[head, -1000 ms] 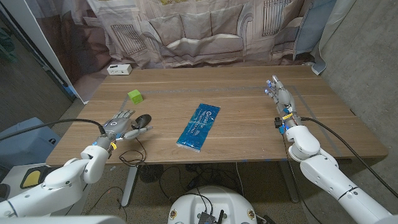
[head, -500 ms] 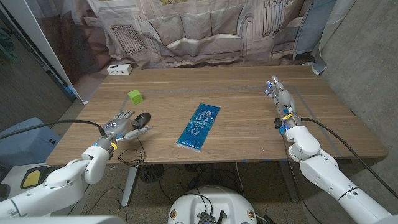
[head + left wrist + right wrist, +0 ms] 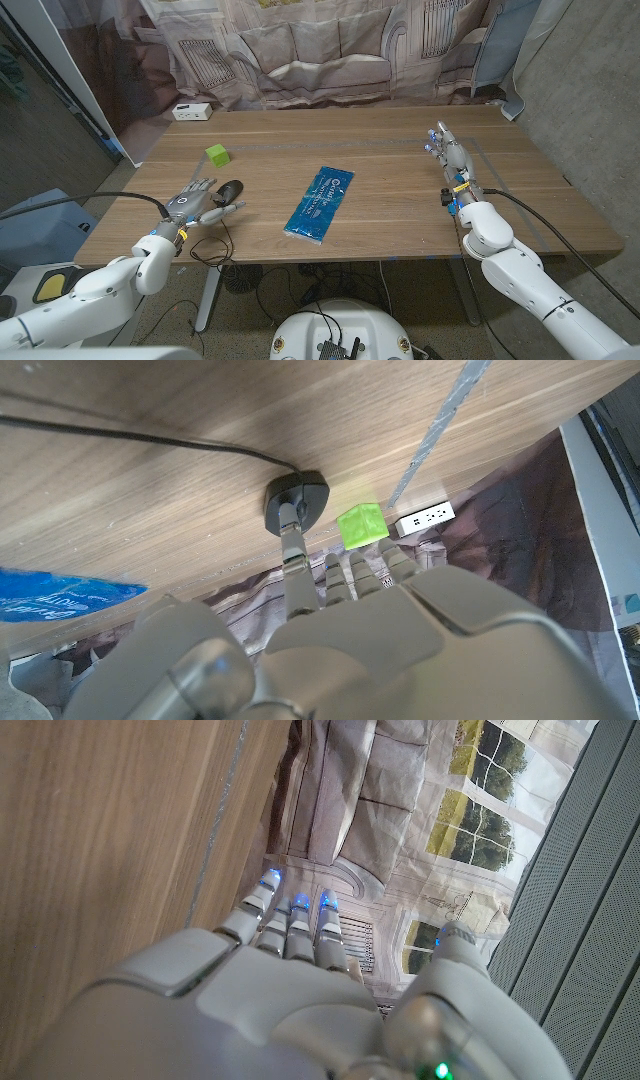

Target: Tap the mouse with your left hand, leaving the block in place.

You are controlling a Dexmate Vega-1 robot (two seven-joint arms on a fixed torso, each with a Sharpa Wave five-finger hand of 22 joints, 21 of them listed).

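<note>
Head view: left hand [image 3: 192, 203] spread, a fingertip touching the mouse [image 3: 230, 191] just beyond it; block [image 3: 217, 154] farther ahead; right hand [image 3: 450, 152] fingers apart, holding nothing

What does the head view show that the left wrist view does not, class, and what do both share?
Head view alone: the right hand, fingers apart and holding nothing, at the table's right side, and the left hand's place just left of the mouse. Left wrist view alone: one fingertip reaching onto the mouse. Both share the mouse, the green block beyond it, the blue pack and the white power strip.
</note>
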